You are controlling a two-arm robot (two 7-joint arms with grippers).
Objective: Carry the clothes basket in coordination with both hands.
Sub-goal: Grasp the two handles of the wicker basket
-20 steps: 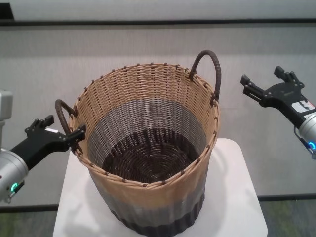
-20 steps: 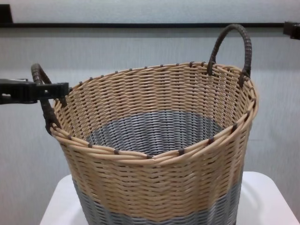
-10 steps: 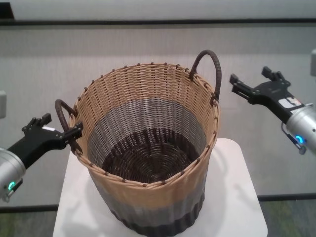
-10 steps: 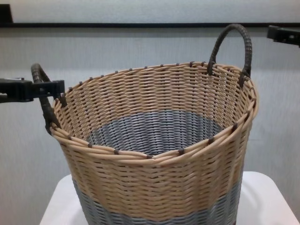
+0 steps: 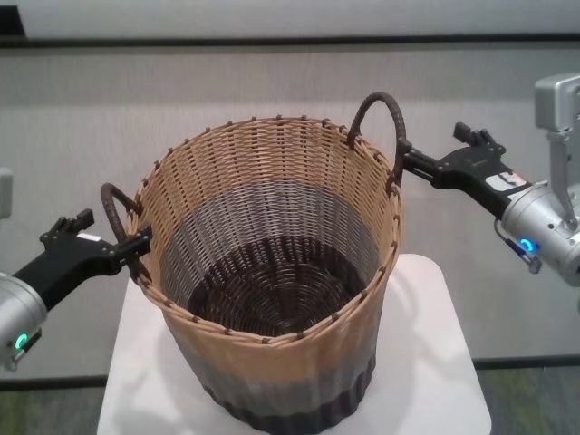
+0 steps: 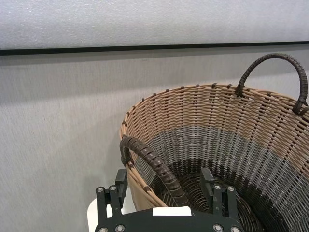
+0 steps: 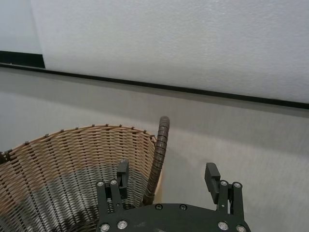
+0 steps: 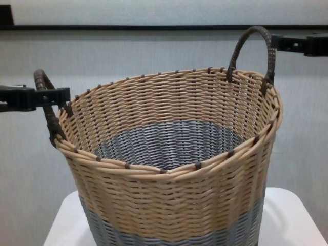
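The clothes basket (image 5: 272, 227), tan over grey wicker, stands upright on a white stand (image 5: 435, 362). My left gripper (image 5: 111, 232) is open with the left dark loop handle (image 5: 116, 207) between its fingers; the left wrist view shows the handle (image 6: 152, 162) running between the spread fingers of this gripper (image 6: 164, 178). My right gripper (image 5: 435, 149) is open at the right handle (image 5: 381, 107). In the right wrist view that handle (image 7: 158, 150) stands between the fingers of this gripper (image 7: 166, 171), nearer one finger. The chest view shows both grippers, left (image 8: 38, 96) and right (image 8: 294, 43), level with the handles.
The basket (image 8: 174, 169) is empty inside. The white stand (image 8: 292, 215) is much wider than the basket's base. A pale wall with a black strip (image 5: 290, 41) runs close behind. Floor shows below the stand's edges.
My right gripper has moved left and slightly down from open air until its fingers just reach the right handle. My left gripper has drawn back slightly and stays around the left handle.
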